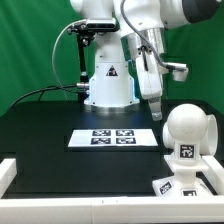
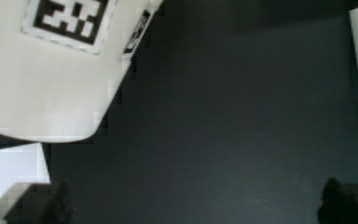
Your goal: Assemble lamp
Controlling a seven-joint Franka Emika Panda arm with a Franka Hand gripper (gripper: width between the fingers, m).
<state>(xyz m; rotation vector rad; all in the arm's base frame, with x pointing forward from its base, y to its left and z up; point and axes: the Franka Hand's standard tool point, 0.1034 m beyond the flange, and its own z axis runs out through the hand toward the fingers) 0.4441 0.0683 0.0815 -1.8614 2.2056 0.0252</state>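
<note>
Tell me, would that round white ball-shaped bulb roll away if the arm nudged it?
Probably, if it gets free. The round white plastic bulb has a smooth curved surface, so a sideways nudge may roll it. It looks rigid, not floppy. Its rounded sides could slip between the fingers of the gripper; gripping its narrower lower part seems safer.

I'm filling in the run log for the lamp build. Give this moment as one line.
stage: approach | gripper: raised, jaws apart, empty | bulb: resting on base, untouched | marker board: on table
</note>
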